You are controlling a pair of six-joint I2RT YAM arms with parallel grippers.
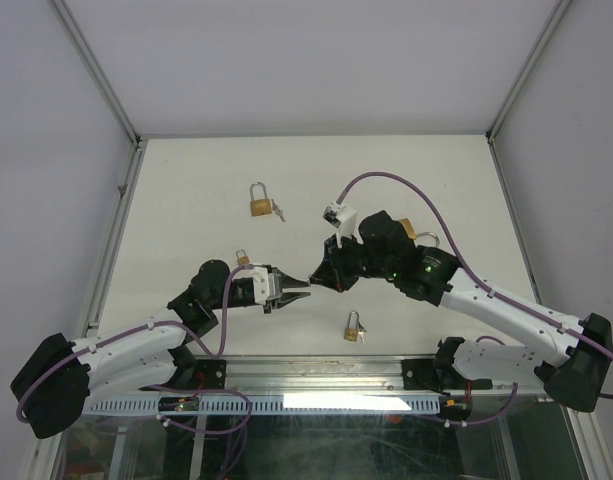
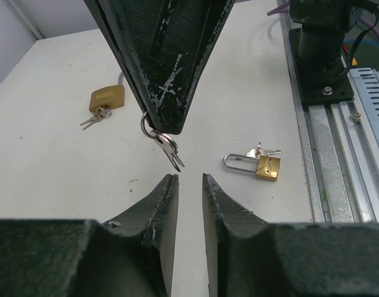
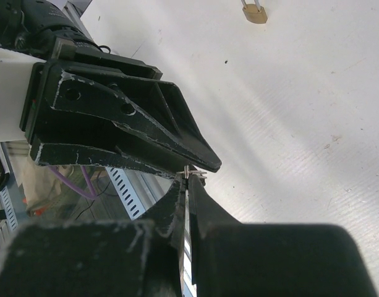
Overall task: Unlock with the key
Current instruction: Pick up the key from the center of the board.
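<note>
My right gripper [image 1: 316, 277] is shut on a small bunch of keys [image 2: 167, 146] on a ring, held above the table; in the right wrist view the key [image 3: 195, 174] pokes out at the fingertips [image 3: 180, 192]. My left gripper [image 2: 189, 180] is open, nothing between its fingers, its tips just short of the hanging keys. In the top view my left gripper [image 1: 296, 291] meets the right one tip to tip. Brass padlocks lie on the table: one [image 2: 267, 167] with keys to the right, one [image 2: 107, 98] with keys at the far left.
In the top view padlocks lie at the back left [image 1: 258, 205], at the front [image 1: 354, 331], beside my left wrist [image 1: 242, 260] and behind my right arm [image 1: 410, 229]. A metal rail [image 2: 337, 154] and arm base [image 2: 322, 55] stand on the right.
</note>
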